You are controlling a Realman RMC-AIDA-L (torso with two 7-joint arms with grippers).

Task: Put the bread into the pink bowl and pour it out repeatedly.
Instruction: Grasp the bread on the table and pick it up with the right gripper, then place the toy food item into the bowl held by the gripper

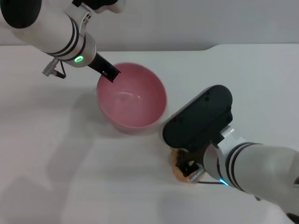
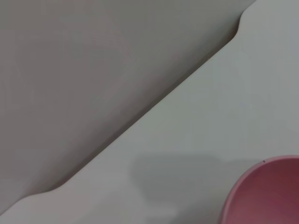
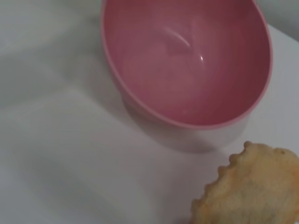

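Observation:
The pink bowl (image 1: 132,97) stands on the white table a little left of the middle, its smooth inside bare; it also shows in the upper part of the right wrist view (image 3: 187,60). My left gripper (image 1: 110,73) is at the bowl's far-left rim, shut on that rim, with one black finger (image 1: 105,69) showing. The left wrist view shows only a piece of the rim (image 2: 261,191). The bread (image 1: 179,172) is held above the table just right of and nearer than the bowl, mostly hidden in my right gripper (image 1: 187,169). Its scalloped tan end (image 3: 252,191) shows beside the bowl, apart from it.
The white table (image 1: 70,154) stretches bare to the left and front of the bowl. Its far edge (image 1: 154,48) meets a grey wall, with a notch at the back right (image 1: 212,46). My right arm's black wrist housing (image 1: 198,121) hangs close to the bowl's right side.

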